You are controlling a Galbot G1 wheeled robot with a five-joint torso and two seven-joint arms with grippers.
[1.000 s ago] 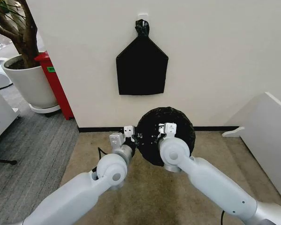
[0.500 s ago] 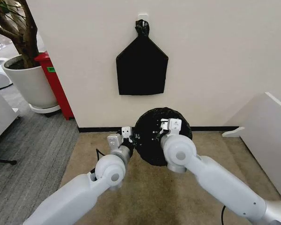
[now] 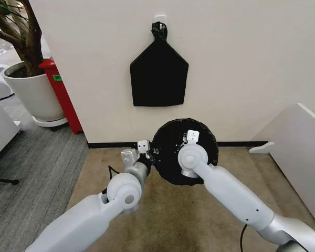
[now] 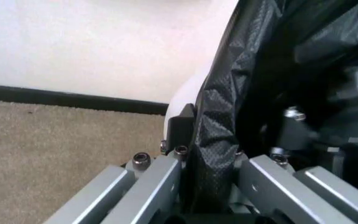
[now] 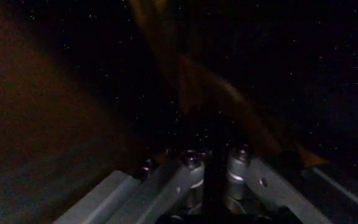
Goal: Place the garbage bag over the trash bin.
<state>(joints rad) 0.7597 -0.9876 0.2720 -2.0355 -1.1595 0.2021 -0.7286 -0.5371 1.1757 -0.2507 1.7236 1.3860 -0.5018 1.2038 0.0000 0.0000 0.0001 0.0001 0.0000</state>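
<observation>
**Bag on bin, rim seating in hand**

Cream wall with black baseboard (image 3: 236, 143), tan carpet floor (image 3: 163, 210). Flat black house-shaped bundle with a knotted top (image 3: 158, 73) hangs on the wall above; not my target. Large white plant pot (image 3: 34, 94) and red cabinet (image 3: 63, 97) off to the left.

The trash bin, a small round cream-white plastic bucket (image 4: 182, 95), stands on the carpet against the wall, wrapped almost entirely by the garbage bag, thin crinkly glossy black plastic (image 3: 170, 168). Only a sliver of white bin peeks out in the left wrist view.

My left hand (image 3: 143, 148) is at the bin's left rim, clamped on a fold of bag film that runs between its fingers (image 4: 166, 182). My right hand (image 3: 190, 137) is down inside the bag mouth; its wrist view is dark, fingers look drawn together, but I can't tell whether they hold film.

Judgement: bag looks draped over the rim, task near done; the step is spreading and seating the film. Next move calls for an even pull so the film doesn't tear or ride off the rim, and no side load that tips the light bin.
</observation>
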